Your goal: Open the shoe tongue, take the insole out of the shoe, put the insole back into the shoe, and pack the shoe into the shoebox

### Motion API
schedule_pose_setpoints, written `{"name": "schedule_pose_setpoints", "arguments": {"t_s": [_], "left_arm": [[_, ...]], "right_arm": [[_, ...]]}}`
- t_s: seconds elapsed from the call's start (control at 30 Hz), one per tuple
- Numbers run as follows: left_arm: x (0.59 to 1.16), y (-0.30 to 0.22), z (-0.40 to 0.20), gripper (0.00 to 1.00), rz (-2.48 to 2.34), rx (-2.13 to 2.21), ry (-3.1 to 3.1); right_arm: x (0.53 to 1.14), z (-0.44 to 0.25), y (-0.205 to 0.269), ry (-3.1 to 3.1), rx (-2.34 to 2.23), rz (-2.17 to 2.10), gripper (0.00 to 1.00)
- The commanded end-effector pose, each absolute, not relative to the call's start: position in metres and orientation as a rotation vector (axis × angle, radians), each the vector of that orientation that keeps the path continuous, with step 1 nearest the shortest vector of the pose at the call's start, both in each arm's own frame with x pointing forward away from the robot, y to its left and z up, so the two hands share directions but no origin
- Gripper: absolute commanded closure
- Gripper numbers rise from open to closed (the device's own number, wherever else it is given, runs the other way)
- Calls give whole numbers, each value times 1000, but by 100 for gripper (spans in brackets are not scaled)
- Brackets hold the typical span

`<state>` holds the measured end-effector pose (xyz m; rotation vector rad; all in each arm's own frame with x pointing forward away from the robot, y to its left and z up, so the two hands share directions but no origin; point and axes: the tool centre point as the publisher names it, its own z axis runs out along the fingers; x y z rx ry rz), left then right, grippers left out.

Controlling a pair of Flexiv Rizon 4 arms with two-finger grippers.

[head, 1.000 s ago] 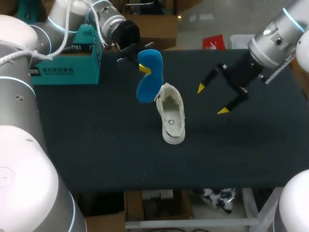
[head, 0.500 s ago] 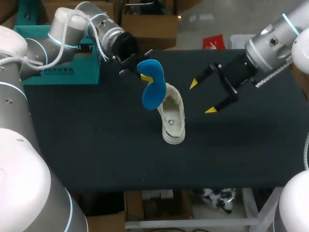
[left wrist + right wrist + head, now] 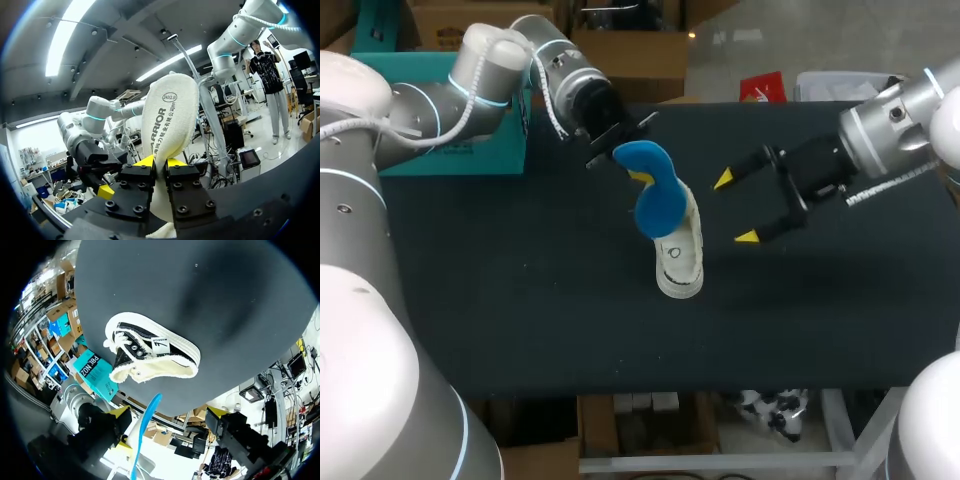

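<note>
Head view: looks like you're putting the insole (image 3: pixel 658 200) back. The left gripper (image 3: pixel 635 170) is pinching its narrow middle, with the lower end hanging over the shoe (image 3: pixel 680 262) mid-table. Next you're needing to grip its lower end with the right gripper.
Left wrist: the fingers are clamping the insole (image 3: pixel 170 120).
Right wrist: the right gripper (image 3: pixel 168 413) is gaping wide and empty, with the shoe (image 3: pixel 150 352) ahead.

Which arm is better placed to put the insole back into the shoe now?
Left. Its end effector is shut on the insole, held well above the shoe. The right end effector is open and empty, off to the shoe's side.
</note>
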<state>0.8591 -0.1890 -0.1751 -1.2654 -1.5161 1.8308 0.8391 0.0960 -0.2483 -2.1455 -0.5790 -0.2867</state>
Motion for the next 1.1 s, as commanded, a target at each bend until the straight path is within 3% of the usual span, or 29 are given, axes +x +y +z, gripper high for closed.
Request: {"name": "schedule_pose_setpoints", "arguments": {"t_s": [0.03,0.63,0.67,0.73,0.77,1.1], "left_arm": [[864,-194,-180,100,1850,-1289,-1418],[853,-211,-181,100,1810,-1483,-1450],[852,-211,-182,100,1809,-1484,-1449],[852,-212,-182,100,1812,-1495,-1444],[852,-213,-182,100,1810,-1496,-1445],[850,-218,-190,100,1808,-1561,-1463]], "right_arm": [[832,-247,97,-567,-2151,-312,0],[850,-263,120,-489,-1987,-277,0],[852,-264,121,-489,-1985,-277,6],[857,-264,124,-488,-1957,-275,40],[859,-264,126,-489,-1954,-275,50],[871,-260,140,-524,-1878,-257,54]]}}
